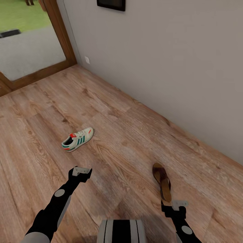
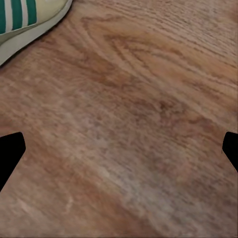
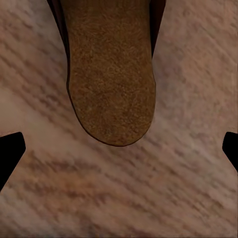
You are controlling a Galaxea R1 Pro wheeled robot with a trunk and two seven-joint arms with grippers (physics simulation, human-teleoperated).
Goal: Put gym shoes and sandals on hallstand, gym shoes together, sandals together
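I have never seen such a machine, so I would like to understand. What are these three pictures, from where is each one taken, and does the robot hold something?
This is a simulated two-armed robot on wheels. The big picture comes from a camera on its head, looking down over both arms at a wooden floor. A gym shoe lies in front of the left gripper, and a sandal lies just ahead of the right gripper. The other two pictures come from cameras on the wrists. The left one sees a corner of the shoe; the right one looks straight down at the sandal's heel end. Both grippers are open, the dark fingertips far apart, and hold nothing.
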